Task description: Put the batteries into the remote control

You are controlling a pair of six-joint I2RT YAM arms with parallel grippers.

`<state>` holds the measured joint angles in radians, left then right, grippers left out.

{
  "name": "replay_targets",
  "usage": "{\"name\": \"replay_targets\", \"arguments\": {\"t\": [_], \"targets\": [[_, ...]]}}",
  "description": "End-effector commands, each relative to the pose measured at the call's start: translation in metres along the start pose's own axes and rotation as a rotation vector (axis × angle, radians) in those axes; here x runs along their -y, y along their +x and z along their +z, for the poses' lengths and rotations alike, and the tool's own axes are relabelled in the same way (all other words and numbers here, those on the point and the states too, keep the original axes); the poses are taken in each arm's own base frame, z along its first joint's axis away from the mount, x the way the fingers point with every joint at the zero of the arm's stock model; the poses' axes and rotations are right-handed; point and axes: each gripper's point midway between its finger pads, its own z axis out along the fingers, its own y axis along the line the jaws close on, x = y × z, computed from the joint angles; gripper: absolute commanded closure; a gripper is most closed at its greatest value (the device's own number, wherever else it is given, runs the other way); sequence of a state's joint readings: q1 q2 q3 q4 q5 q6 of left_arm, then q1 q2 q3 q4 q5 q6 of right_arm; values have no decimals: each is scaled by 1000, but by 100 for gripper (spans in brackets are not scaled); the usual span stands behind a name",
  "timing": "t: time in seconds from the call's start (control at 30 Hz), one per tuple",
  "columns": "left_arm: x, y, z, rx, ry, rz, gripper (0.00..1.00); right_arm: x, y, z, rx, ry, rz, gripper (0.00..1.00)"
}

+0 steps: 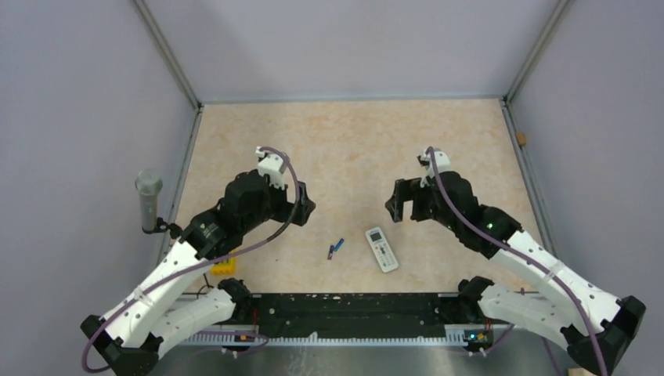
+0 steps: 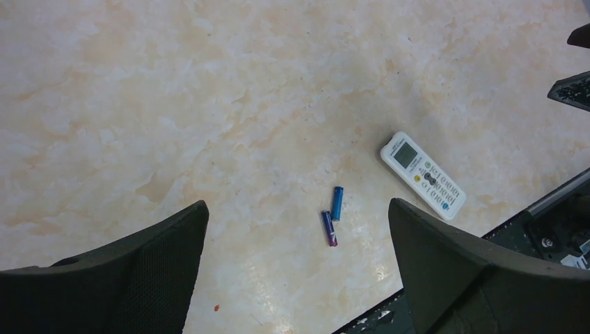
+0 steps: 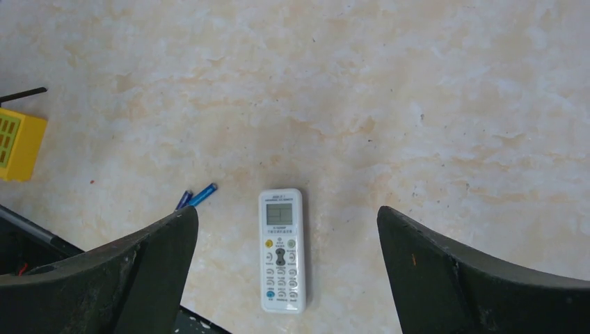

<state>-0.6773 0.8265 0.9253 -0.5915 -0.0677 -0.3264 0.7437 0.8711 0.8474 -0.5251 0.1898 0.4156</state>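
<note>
Over at the far left a grey cylinder [image 1: 148, 200] stands upright on a stalk just off the bench [image 1: 352, 141] edge. A yellow block [image 1: 225, 265] sits near the front left corner, half tucked under the left arm. The left hand [image 1: 304, 210] hangs above the bench with its fingers spread wide, released, nothing between them. A little to its right and nearer the front lie the batteries [image 2: 337, 203], two blue sticks flat on the marbled top. Their ends almost meet, so they make a shallow bent line. The remote [image 1: 381, 249] lies just beside them on the right, apart from them and not touching. It is face up with its buttons showing, and its small screen end points away from the front edge and slightly left. Both things rest between the two hands, close to the black rail [image 1: 344, 305] along the front. The right hand [image 1: 398, 205] hovers above the bench on the far side of the remote, fingers likewise wide apart and grasping nothing.
</note>
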Motion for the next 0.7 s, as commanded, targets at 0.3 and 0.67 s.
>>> {"name": "replay_targets", "arguments": {"t": [0.3,0.67], "targets": [[-11,-4,-16,72,-42,-7,1,4,12,-30,-16,-29,-9,3],[-23,-7,-28,124,-95,-27,1,3,56,-16,-188,-38,12,10]]}}
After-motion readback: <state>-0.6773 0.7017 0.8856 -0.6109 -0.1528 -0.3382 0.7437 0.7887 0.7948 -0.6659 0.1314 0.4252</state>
